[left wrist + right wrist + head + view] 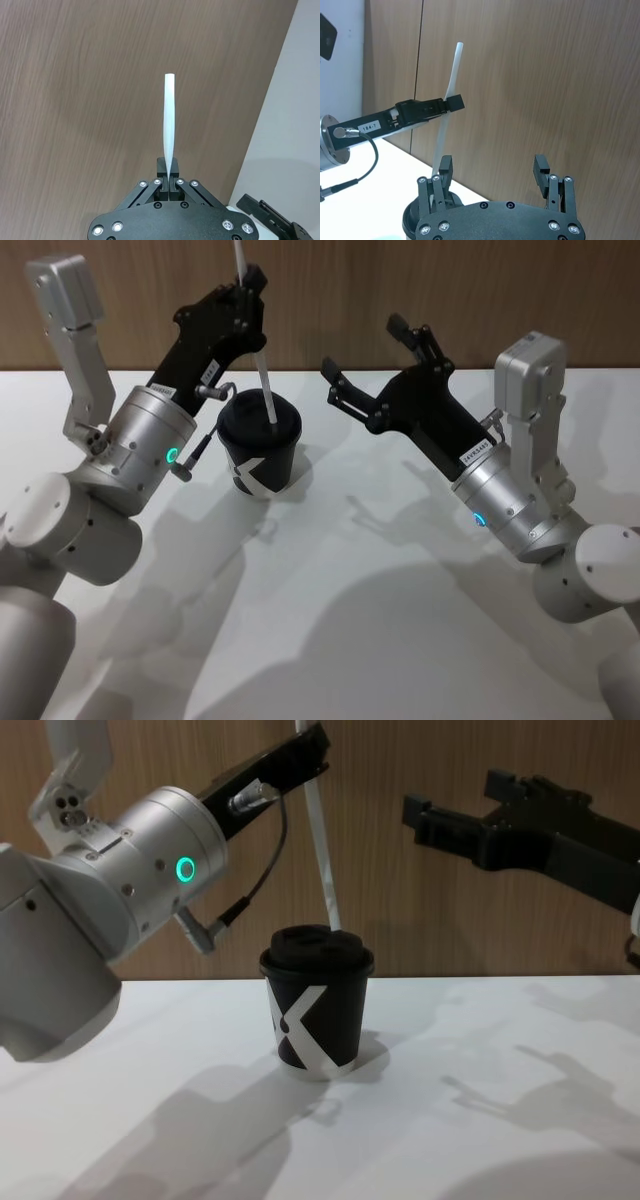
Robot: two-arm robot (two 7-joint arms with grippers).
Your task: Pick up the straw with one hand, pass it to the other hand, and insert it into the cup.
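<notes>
straw (262, 375) top cut off, left end effector (247, 282) gripping, tip at cup (258, 448) lid

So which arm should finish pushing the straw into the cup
Left. The left gripper is shut on the straw, whose lower end meets the cup lid; the right gripper hangs open beside it.
</notes>
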